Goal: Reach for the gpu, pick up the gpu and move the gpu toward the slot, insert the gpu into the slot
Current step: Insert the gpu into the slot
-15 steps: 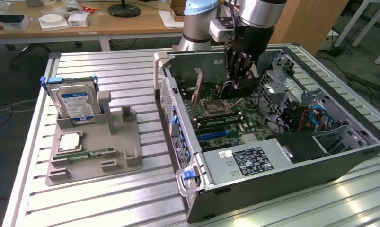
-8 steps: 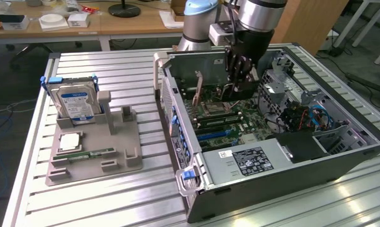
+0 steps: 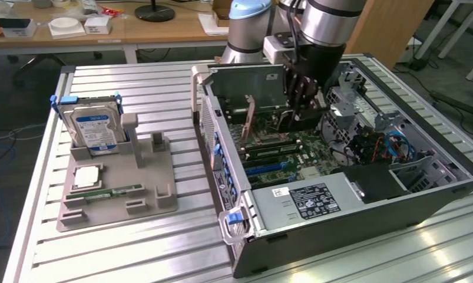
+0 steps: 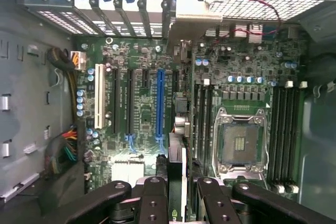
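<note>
Gripper (image 3: 301, 115) is reaching down inside the open pc case (image 3: 338, 227), fingers (image 4: 153, 200) clamping the gpu (image 3: 248, 85). The card is standing on edge over the mobo (image 4: 136, 77), grey bracket (image 4: 189, 19) pointing at the case's rear wall. In the wrist view it's hanging edge-on just beside the long blue slot (image 4: 160, 103), can't tell if it's touching tbh. Hdd (image 3: 95, 127) is sitting in the grey tray (image 3: 154, 197) outside.

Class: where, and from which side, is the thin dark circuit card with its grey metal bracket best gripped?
Its top edge, from above, squeezing the two flat faces: the thin dark circuit card stands on edge over the green motherboard, as the black gripper holds it.
</note>
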`<action>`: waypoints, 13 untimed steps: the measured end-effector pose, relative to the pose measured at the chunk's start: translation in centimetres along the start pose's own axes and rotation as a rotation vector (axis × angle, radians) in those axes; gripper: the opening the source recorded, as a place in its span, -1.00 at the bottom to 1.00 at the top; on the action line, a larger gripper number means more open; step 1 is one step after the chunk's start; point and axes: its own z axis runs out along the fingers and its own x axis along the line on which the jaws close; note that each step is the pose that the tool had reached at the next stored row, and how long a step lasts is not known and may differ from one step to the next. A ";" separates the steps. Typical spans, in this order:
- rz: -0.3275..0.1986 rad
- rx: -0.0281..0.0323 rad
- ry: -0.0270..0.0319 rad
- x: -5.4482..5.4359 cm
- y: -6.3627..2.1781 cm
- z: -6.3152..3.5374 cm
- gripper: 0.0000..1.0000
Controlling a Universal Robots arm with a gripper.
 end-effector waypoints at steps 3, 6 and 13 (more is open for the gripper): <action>0.000 0.0003 0.0002 0.0 0.30 0.26 -0.47; 0.000 0.0003 0.0003 0.0 0.57 0.47 -0.47; 0.000 0.0003 0.0003 0.0 0.64 0.52 -0.47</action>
